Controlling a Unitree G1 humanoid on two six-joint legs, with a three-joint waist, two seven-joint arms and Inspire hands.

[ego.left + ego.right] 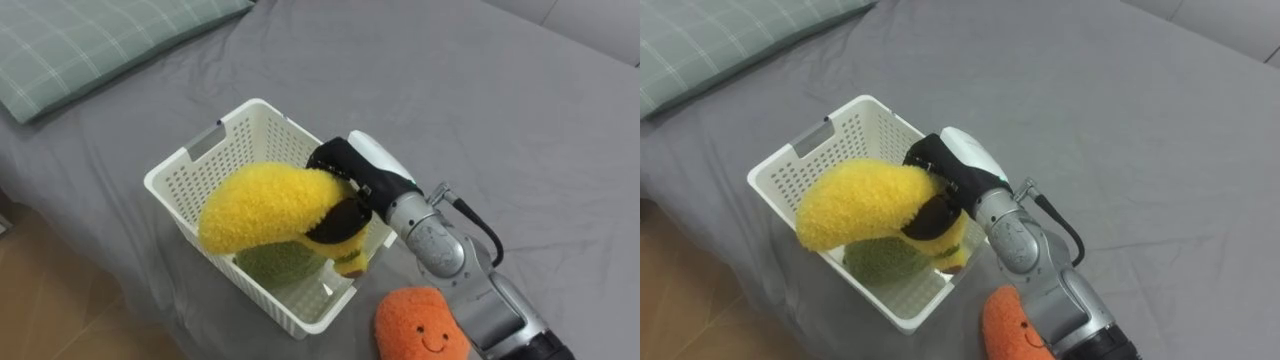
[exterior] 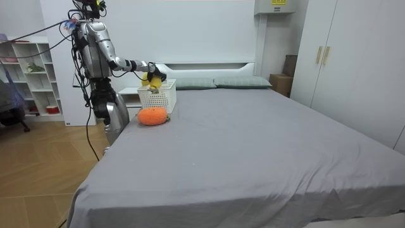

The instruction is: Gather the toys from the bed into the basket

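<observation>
A yellow banana-shaped plush toy (image 1: 262, 205) hangs over the white slatted basket (image 1: 180, 165), its lower end dipping inside. My right hand (image 1: 348, 168) comes in from the lower right and is shut on the toy's near end, with dark fingers curled around it. A green plush (image 1: 275, 262) lies at the bottom of the basket, partly hidden by the yellow toy. An orange plush with a smiling face (image 1: 420, 322) lies on the grey bed (image 1: 480, 90) just right of the basket, under my forearm. In the room view I stand at the bed's side by the basket (image 2: 158, 100).
A green checked pillow (image 1: 90, 40) lies at the far left. The bed's edge runs close by the left of the basket, with wooden floor (image 1: 50, 300) below. A white shelf unit (image 2: 31, 76) stands behind me. Grey bedding stretches open to the right.
</observation>
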